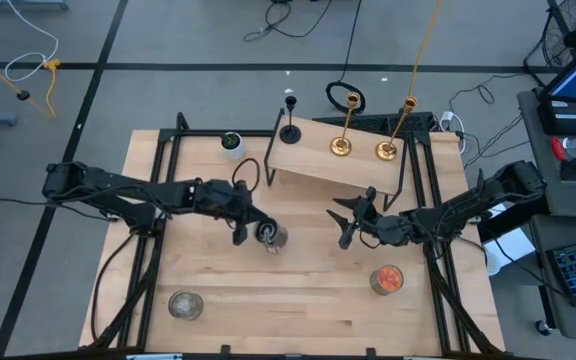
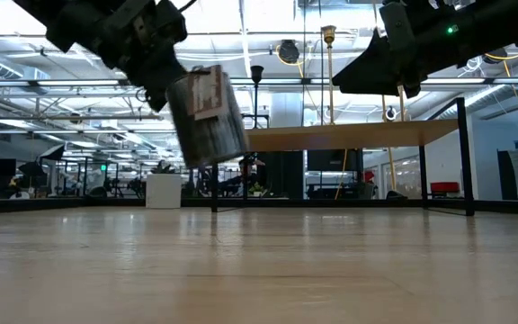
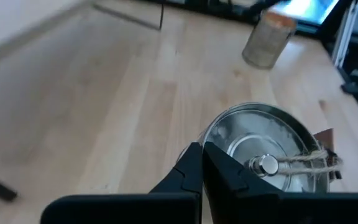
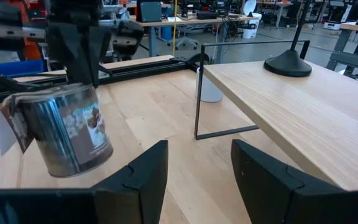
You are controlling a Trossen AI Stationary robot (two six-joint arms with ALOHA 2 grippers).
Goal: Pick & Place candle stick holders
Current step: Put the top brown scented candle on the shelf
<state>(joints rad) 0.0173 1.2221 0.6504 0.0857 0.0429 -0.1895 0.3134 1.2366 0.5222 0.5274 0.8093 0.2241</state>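
My left gripper (image 1: 245, 226) is shut on a silvery metal can (image 1: 271, 236) with a twine and tag, at mid-table. In the low view the can (image 2: 207, 115) hangs tilted, clear of the table. My right gripper (image 1: 348, 220) is open and empty, to the right of the can and in front of the raised shelf (image 1: 318, 165). On the shelf stand a slim black stemmed holder (image 1: 290, 131) and two brass holders (image 1: 341, 147) (image 1: 387, 150). A silvery cup (image 1: 185, 305) and an orange-red cup (image 1: 387, 280) stand on the table near the front. My left gripper holds the can by its rim (image 3: 211, 133), on the side nearest the arm. One finger (image 3: 229, 177) is inside the can and the other (image 3: 182, 174) outside, the wall between them. The fingers come from above. The can hangs tilted below them, lifted clear.
A small white pot with a green plant (image 1: 231, 143) stands at the far left beside the shelf. The shelf's thin black legs (image 4: 196, 93) stand on the table. The black frame rails (image 1: 148, 250) run along both table sides. Bare wood lies between the two front cups.
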